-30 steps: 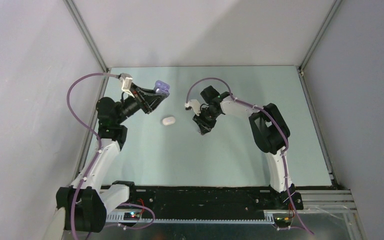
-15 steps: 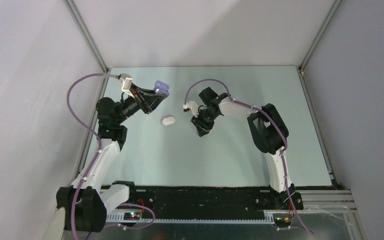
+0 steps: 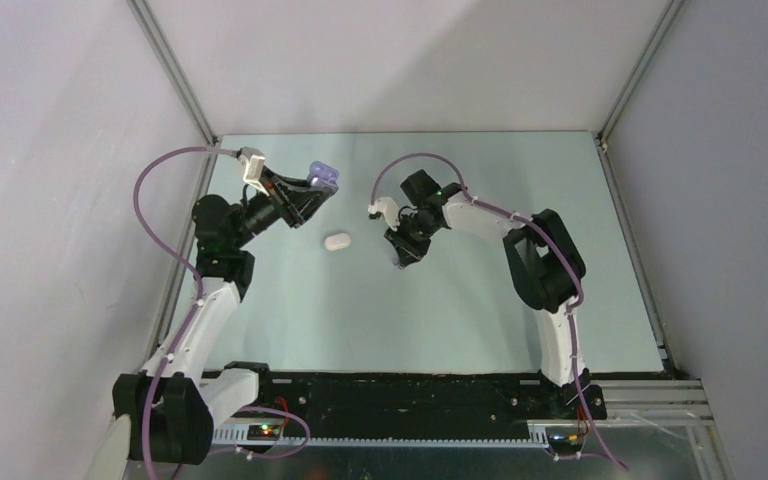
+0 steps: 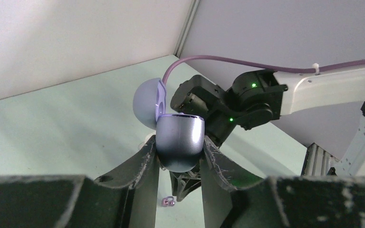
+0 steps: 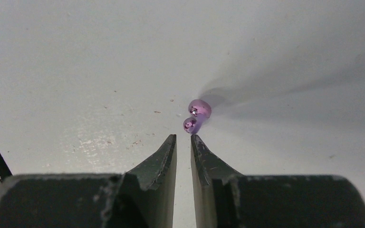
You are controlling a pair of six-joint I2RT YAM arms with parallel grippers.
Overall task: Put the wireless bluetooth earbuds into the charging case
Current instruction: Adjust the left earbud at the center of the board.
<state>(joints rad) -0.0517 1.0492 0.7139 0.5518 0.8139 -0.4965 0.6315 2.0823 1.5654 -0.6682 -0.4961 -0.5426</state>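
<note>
My left gripper (image 3: 317,190) is raised at the back left, shut on the purple charging case (image 3: 325,178), whose lid stands open. In the left wrist view the case (image 4: 179,142) sits squeezed between both fingers. Two purple earbuds (image 5: 196,115) lie touching each other on the table. My right gripper (image 5: 183,137) points down at them, its jaws a narrow gap apart with nothing between them. The nearer bud sits just past the right fingertip (image 5: 194,139). From the left wrist the buds (image 4: 168,202) show small, below the case. From above, the right gripper (image 3: 400,260) mostly hides them.
A white pebble-shaped case (image 3: 336,242) lies shut on the pale green table (image 3: 440,320), between the two grippers. The right arm (image 4: 247,95) fills the space behind the held case. Grey walls close in the back and both sides.
The right gripper's jaws have narrowed, and it has edged slightly left over the buds. The left arm and the purple case have not moved.
</note>
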